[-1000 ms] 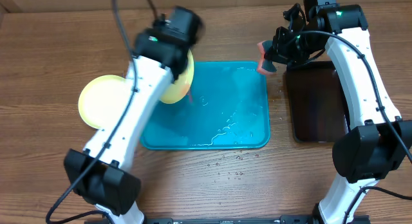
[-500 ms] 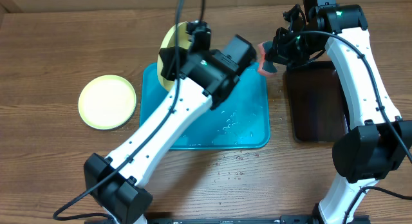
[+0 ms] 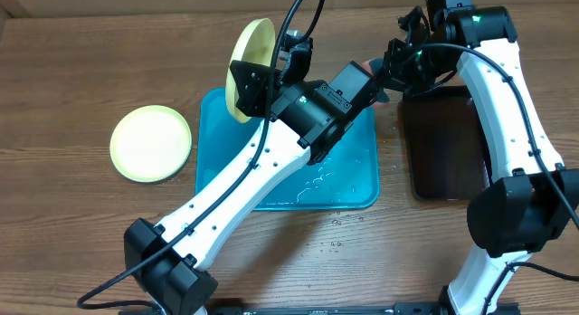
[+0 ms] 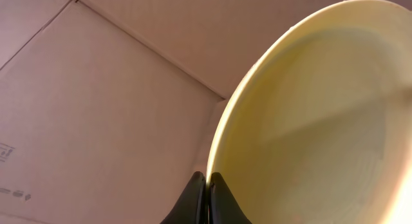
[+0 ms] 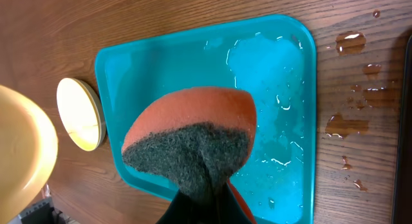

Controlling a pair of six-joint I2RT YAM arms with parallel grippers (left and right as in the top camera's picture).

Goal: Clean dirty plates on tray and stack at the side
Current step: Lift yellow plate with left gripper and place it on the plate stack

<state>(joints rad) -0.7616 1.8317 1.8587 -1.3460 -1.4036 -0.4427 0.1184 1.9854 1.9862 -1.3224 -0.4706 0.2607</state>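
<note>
Above the far-left corner of the tray [image 3: 362, 184], the left gripper [image 4: 207, 188] pinches a yellow plate [image 3: 248, 54] upright by its rim. That thin hold may slip once the sponge [image 5: 190, 137] clamped in the right gripper [image 5: 201, 208] presses.

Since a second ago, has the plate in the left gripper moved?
Yes. The held plate went from over the left part of the tray to beyond its far edge, toward the top of the overhead view, and now stands on edge.

Left arm [image 3: 262, 170] diagonally over the tray [image 3: 355, 175]
</note>
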